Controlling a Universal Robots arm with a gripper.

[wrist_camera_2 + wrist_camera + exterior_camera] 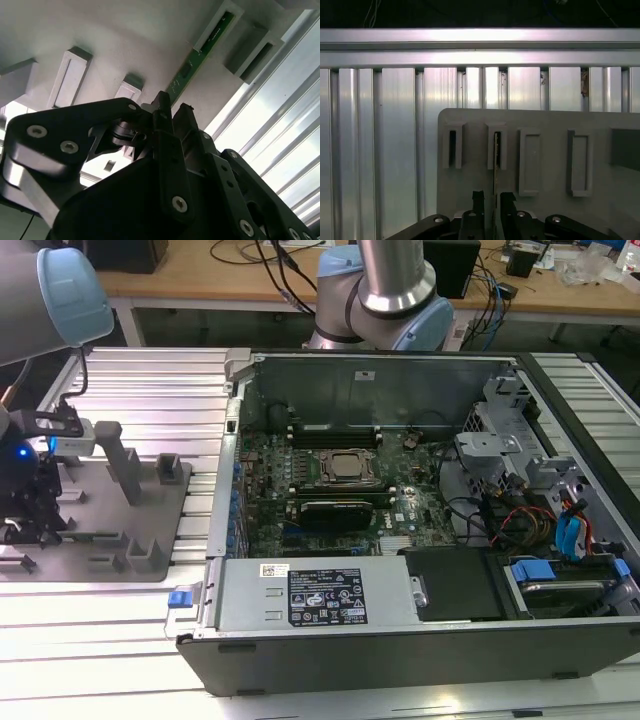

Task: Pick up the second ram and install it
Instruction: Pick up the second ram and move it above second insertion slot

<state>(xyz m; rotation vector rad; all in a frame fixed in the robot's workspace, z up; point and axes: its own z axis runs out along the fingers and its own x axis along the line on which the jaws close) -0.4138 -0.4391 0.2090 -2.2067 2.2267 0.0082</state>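
— Where have you got the hand?

— I have the hand (492, 200) low over the grey tray (545, 120), which lies just beside the open computer case (400, 635), on the exterior view's left. In both wrist views its two fingers (164, 125) sit on either side of the ram stick (496, 160).

— Clamped on it?

— Not from what I see. The first wrist view shows a dark gap on each side of the stick, so I read the hand as part shut, fingers apart and straddling it. The gaps are narrow, though, and I wouldn't swear to it.

— And the stick itself?

— It stands on edge in a slot of the tray, its green board rising out of the slot toward the fingertips. A neighbouring slot (452, 147) sits just beside it.

— What is it all resting on?

— A ribbed aluminium table (380, 150), with bright glare along its grooves. It carries both tray and case. Behind it is a wooden table (200, 285) with dark cables (280, 270) hanging over its edge. The arm (395, 280) rises between that and the case.
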